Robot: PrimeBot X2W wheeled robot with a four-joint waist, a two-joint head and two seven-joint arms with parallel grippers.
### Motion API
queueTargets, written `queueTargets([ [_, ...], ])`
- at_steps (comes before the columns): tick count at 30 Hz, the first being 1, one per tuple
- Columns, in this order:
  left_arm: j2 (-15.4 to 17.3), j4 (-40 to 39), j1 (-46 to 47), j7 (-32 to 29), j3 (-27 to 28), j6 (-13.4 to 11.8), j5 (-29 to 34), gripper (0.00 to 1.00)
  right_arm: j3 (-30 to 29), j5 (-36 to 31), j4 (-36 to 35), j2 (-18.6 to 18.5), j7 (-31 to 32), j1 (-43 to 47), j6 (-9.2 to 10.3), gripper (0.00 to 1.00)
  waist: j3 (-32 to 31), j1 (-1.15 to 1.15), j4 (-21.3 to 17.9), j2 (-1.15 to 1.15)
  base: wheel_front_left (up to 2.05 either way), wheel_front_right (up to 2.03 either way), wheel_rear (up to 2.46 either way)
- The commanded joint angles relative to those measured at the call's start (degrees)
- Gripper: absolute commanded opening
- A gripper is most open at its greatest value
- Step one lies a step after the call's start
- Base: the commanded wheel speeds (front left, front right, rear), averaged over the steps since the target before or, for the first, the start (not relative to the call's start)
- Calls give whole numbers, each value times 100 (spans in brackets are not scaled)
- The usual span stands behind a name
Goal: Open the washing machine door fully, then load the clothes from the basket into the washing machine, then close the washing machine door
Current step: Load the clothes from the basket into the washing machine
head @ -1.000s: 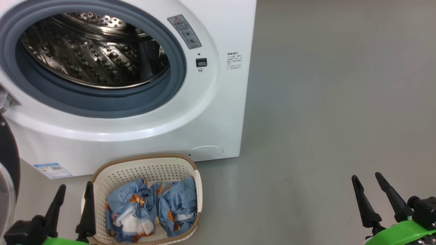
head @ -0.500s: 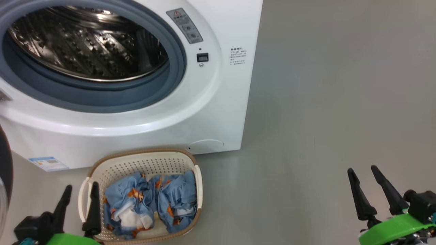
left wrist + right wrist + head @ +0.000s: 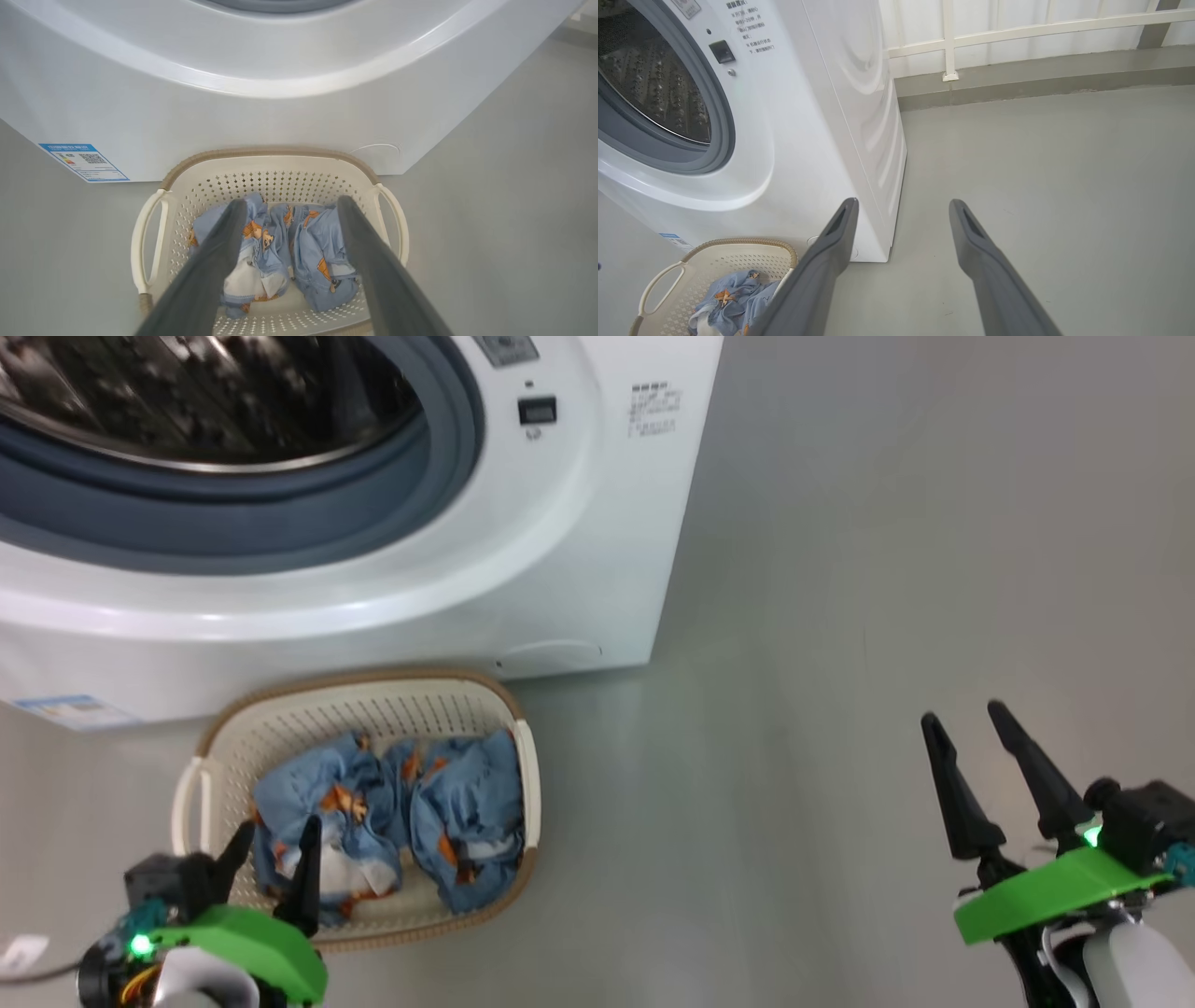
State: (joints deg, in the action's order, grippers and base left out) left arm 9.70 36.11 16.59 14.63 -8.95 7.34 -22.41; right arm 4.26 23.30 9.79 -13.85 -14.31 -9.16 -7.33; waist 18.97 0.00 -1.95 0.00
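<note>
Spread left claw (image 3: pixel 277 833) hovering over the clothes (image 3: pixel 467 803) in the basket (image 3: pixel 373 707), basket on the floor (image 3: pixel 840 616) beside the washing machine (image 3: pixel 607 569), right claw (image 3: pixel 962 714) spread over the floor.

basket (image 3: pixel 373 714) on floor (image 3: pixel 840 616) just in front of washing machine (image 3: pixel 373 625), poss. touching it, clothes (image 3: pixel 411 803) in basket, 2 bundles side by side

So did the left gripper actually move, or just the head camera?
Yes. Against the basket, the left gripper has shifted right: from the basket's left edge to over the clothes, jaws open.
</note>
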Motion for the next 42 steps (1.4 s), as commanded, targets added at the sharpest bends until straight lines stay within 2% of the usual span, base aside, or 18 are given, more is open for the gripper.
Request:
queueTargets([
  [1,159,165,311,37,93,14,13,100,110,-70,-160,-40,-69,-106,-16,100,498,0,-86,0,0,0,0],
  [12,331,2204,1889,37,-480,14,-124,100,204,-152,-345,11,-69,-615,-16,100,1458,0,-260,0,0,0,0],
  [20,379,3084,2680,-57,-913,14,-271,100,240,-192,-445,40,-69,-862,-16,100,1965,0,-303,0,0,0,0],
  [29,520,3493,3270,-368,-1371,14,-484,100,336,-255,-569,62,-69,-1140,-16,100,2455,0,-332,0,0,0,0],
  [42,707,3699,3652,-952,-1743,14,-740,100,443,-274,-687,90,-69,-1315,-16,100,2781,0,-433,0,0,0,0],
])
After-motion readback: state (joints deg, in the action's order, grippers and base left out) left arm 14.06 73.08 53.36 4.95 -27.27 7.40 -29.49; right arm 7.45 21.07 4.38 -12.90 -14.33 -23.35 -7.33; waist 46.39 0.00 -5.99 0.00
